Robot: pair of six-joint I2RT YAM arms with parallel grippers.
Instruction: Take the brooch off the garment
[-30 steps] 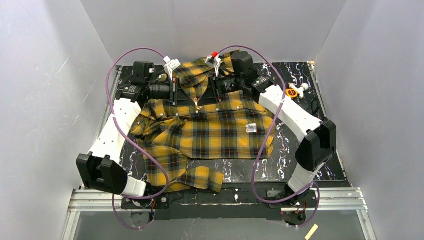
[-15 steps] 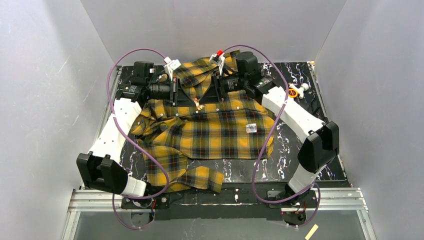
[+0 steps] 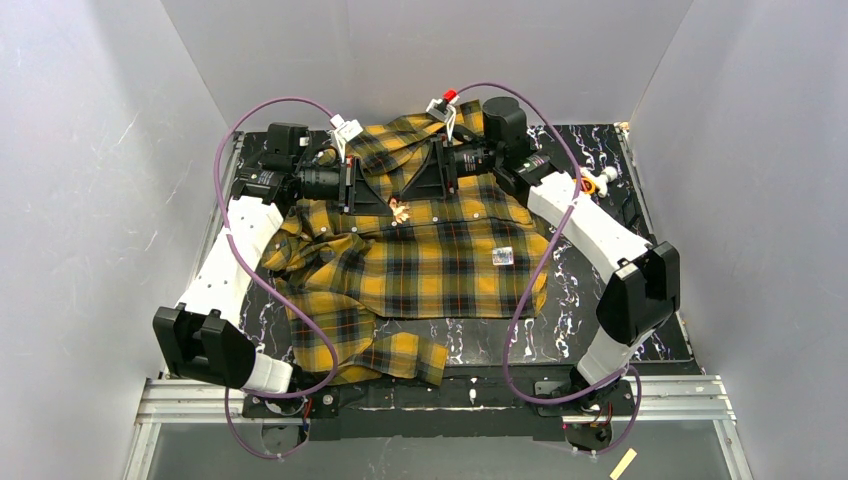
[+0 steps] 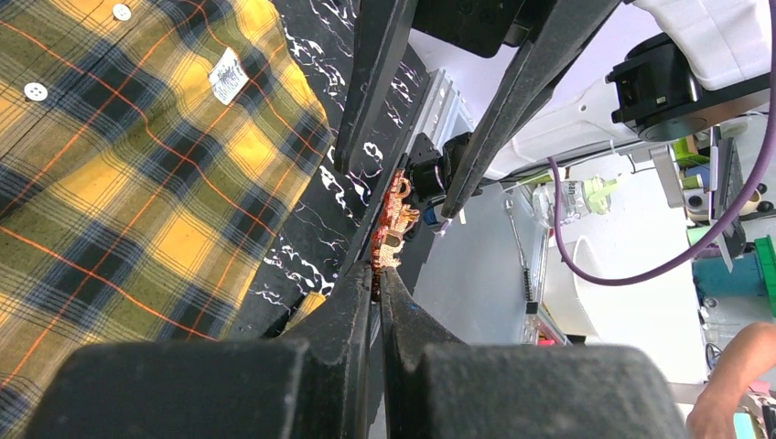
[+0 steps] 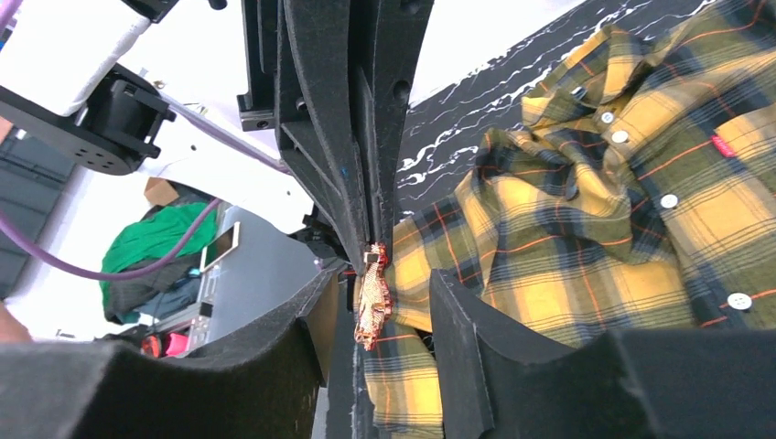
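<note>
From my station I see the left jaws pressed together on the brooch, pinching its top edge at their very tips. In the right wrist view the ornament hangs straight down from that pinch. The right jaws stand apart, one finger on each side of the brooch, and as far as I can see neither finger touches it. In the left wrist view it sits just past the closed tips, framed by the two spread right fingers beyond. It is over the middle of the plaid flannel shirt, near the middle of the black marbled counter. I cannot tell whether its pin is in the cloth. I count one brooch, cream with coppery glints, and one shirt, yellow and black with thin red lines, spread flat with a sleeve folded toward the near edge. The left wrist view shows two white snaps, and the right wrist view shows at least four along the placket. There is one small white label near the hem, with print too small for me to read. A tiny red tag sits on the chest and shows no legible writing.
</note>
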